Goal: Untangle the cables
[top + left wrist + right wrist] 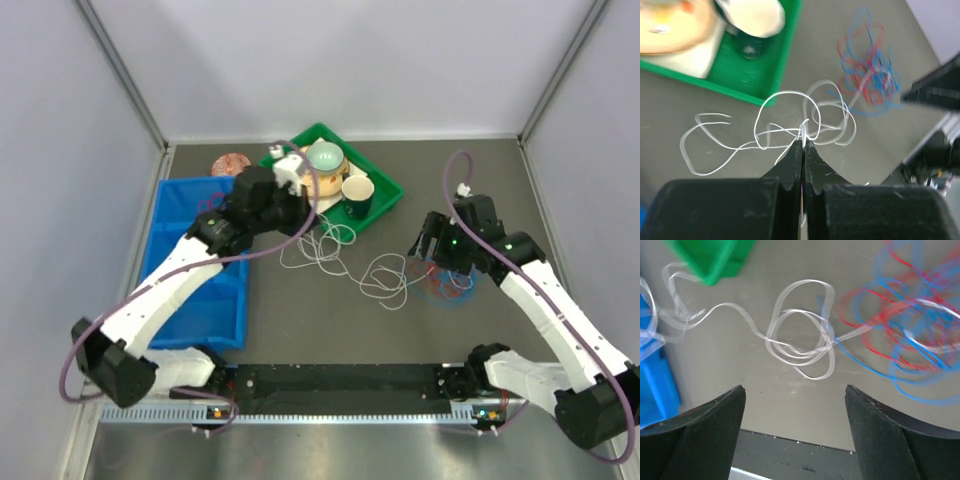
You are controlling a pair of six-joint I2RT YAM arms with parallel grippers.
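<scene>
Because the left jaws are pressed fully together on a strand of the white cable [800,354], while the right jaws stand wide open with nothing in them, the step in hand looks like a fresh grasp by the right arm so that white can be drawn out of the colored snarl.

The white cable lies in loose loops on the counter [330,340], just on the near side of the green tray [383,207], and trails off to the right of the tray. There it runs into the red and blue cables [900,325], which are heaped together well to the right of the tray.

To do it well, the right jaws should probably close on the red-and-blue heap itself, or on white just short of it, not on the free white loops. The left arm could then pull back toward the tray slowly and low, so that the loops open rather than cinch into a knot.

The left wrist view alone shows the pinch, with white caught at the very tips. The right wrist view shows white threading in among the red and blue strands; whether it is knotted there cannot be told. The overhead view shows both arms, with the right one poised over the heap.
</scene>
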